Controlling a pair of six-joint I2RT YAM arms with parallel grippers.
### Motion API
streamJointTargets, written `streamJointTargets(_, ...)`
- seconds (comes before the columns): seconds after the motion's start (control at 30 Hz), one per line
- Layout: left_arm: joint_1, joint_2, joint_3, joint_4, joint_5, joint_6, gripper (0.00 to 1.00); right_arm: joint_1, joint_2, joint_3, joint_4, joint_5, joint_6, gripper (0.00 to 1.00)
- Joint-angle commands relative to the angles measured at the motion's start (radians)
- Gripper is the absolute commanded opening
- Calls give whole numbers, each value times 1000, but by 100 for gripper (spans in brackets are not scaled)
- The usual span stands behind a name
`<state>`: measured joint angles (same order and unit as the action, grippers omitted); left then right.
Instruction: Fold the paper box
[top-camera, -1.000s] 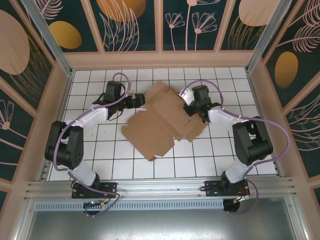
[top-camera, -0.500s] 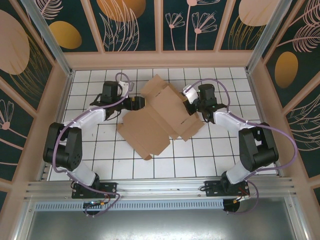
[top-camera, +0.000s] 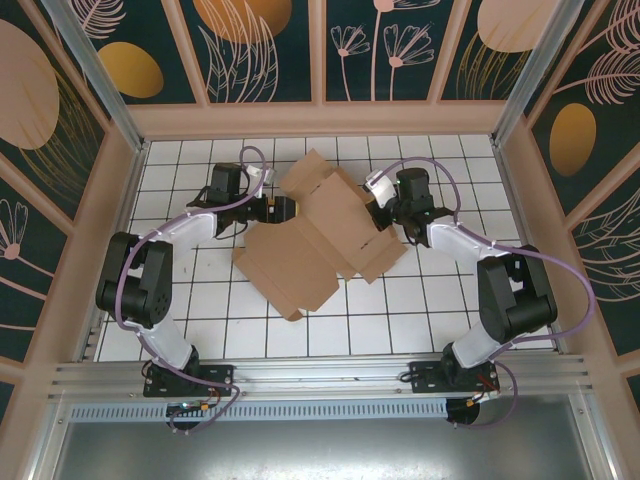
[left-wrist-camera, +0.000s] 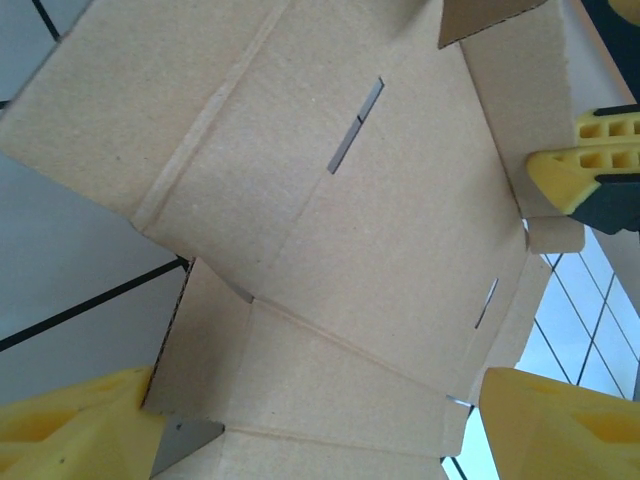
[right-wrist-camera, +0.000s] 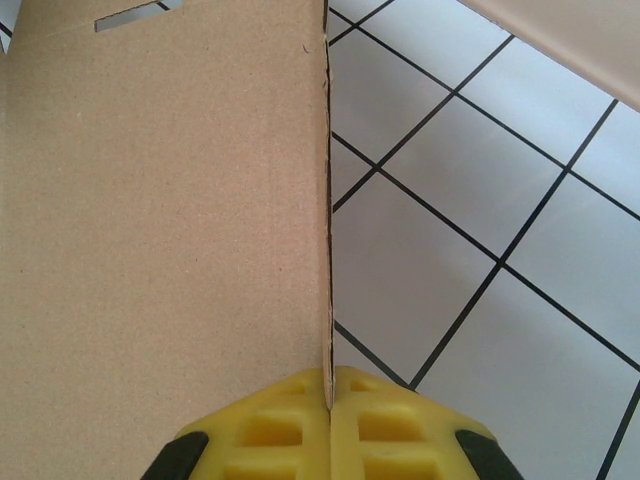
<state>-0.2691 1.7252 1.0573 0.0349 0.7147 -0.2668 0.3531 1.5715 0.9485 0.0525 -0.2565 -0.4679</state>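
The paper box (top-camera: 310, 235) is a flat brown cardboard sheet with flaps, lying partly lifted in the middle of the white tiled table. My right gripper (top-camera: 378, 214) is at its right edge. In the right wrist view its yellow fingers (right-wrist-camera: 328, 405) are shut on the thin edge of the paper box (right-wrist-camera: 160, 200). My left gripper (top-camera: 276, 208) is at the sheet's back-left edge. In the left wrist view it (left-wrist-camera: 320, 440) is open, and a creased flap of the paper box (left-wrist-camera: 340, 250) lies between its yellow fingertips (left-wrist-camera: 70, 430). The right gripper's fingers (left-wrist-camera: 590, 165) show beyond the sheet.
Wooden-framed walls (top-camera: 320, 118) close in the tiled table (top-camera: 460, 310) at the back and on both sides. A metal rail (top-camera: 320, 375) with both arm bases runs along the near edge. Bare tiles lie in front of the sheet.
The right gripper has turned a little, and the sheet lies in nearly the same place. The left gripper has edged onto the sheet's left flap, its jaws slightly narrower.
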Motion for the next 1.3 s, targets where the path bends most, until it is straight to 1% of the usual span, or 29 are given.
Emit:
streamJointTargets(0.0,-1,1,6,28,54,0,81,2,15,15,1,-8,8,0)
streamJointTargets(0.37,-12,16,12,3,120,27,81,18,35,36,-23,-1,2,0)
streamJointTargets(0.67,-38,58,21,-42,116,52,82,22,55,55,-32,23,-4,0)
streamJointTargets(0.8,-41,101,26,-62,86,51,82,26,69,65,-41,37,-11,0)
streamJointTargets(1.0,-50,178,59,-100,7,26,82,37,90,74,-52,61,-18,0)
streamJointTargets(1.17,-73,198,88,-135,-67,29,82,43,108,85,-61,86,-21,0)
streamJointTargets(1.27,-76,185,90,-134,-79,24,82,43,114,89,-64,95,-23,0)
